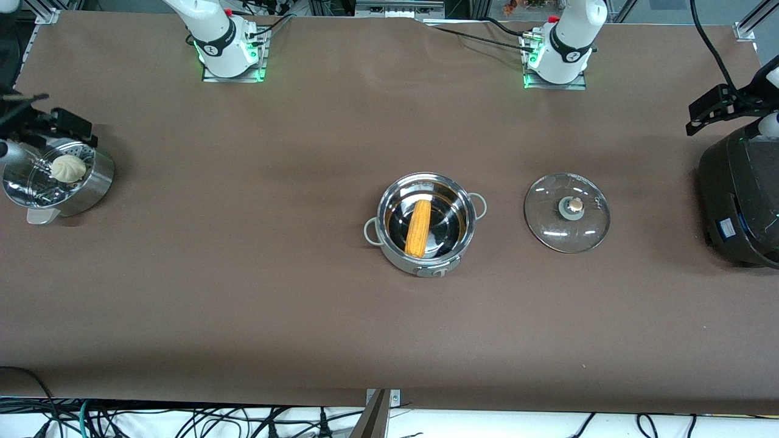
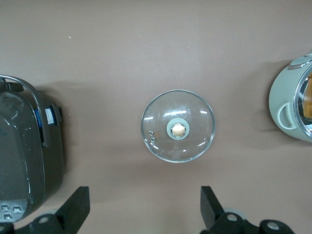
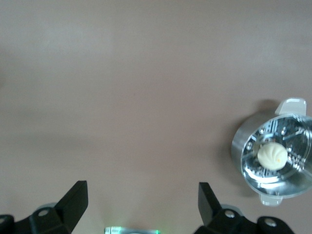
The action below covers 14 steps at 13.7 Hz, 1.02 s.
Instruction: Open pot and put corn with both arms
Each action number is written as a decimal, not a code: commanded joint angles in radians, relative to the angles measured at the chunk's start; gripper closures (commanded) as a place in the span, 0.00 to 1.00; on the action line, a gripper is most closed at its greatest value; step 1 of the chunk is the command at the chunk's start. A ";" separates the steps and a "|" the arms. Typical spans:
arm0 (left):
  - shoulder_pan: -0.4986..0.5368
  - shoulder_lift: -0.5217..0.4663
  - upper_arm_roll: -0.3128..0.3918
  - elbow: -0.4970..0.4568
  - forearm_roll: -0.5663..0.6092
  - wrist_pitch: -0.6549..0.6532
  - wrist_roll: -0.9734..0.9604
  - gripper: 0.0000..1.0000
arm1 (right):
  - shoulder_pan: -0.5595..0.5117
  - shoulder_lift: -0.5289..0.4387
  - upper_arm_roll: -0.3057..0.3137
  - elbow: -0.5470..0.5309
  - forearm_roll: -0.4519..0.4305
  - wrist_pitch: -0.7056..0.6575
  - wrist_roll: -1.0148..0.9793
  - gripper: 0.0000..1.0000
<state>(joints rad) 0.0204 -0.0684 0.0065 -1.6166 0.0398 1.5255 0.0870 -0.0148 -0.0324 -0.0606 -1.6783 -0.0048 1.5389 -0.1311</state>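
Observation:
The steel pot [image 1: 426, 225] stands uncovered in the middle of the table, and the yellow-orange corn [image 1: 418, 228] lies inside it. Its glass lid [image 1: 567, 212] with the tan knob rests flat on the table beside the pot, toward the left arm's end. My left gripper [image 2: 145, 204] hangs high and open, holding nothing; below it I see the lid [image 2: 178, 126] and an edge of the pot [image 2: 291, 105]. My right gripper [image 3: 143, 200] also hangs high and open, over bare table at the right arm's end.
A steel steamer basket [image 1: 91, 182] with a white bun [image 1: 67, 168] stands at the right arm's end. A large black cooker [image 1: 739, 201] stands at the left arm's end, close to the lid. The arm bases [image 1: 230, 52] stand along the table's back edge.

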 commanded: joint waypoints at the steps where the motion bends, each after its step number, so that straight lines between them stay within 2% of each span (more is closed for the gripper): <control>1: -0.002 0.019 -0.011 0.044 0.028 -0.036 -0.018 0.00 | 0.010 -0.026 0.022 -0.032 0.003 -0.014 -0.012 0.00; 6: 0.000 0.018 -0.011 0.047 0.023 -0.057 -0.016 0.00 | 0.013 0.040 0.021 -0.003 -0.004 0.029 -0.010 0.00; 9: -0.002 0.019 -0.014 0.049 0.022 -0.061 -0.018 0.00 | 0.010 0.095 0.018 0.055 -0.047 0.017 -0.010 0.00; 14: -0.002 0.018 -0.011 0.049 0.019 -0.062 -0.016 0.00 | 0.009 0.105 0.018 0.065 -0.049 0.015 -0.010 0.00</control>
<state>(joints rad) 0.0206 -0.0660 -0.0018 -1.6032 0.0398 1.4889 0.0823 -0.0010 0.0643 -0.0441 -1.6380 -0.0418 1.5670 -0.1310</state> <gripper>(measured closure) 0.000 0.000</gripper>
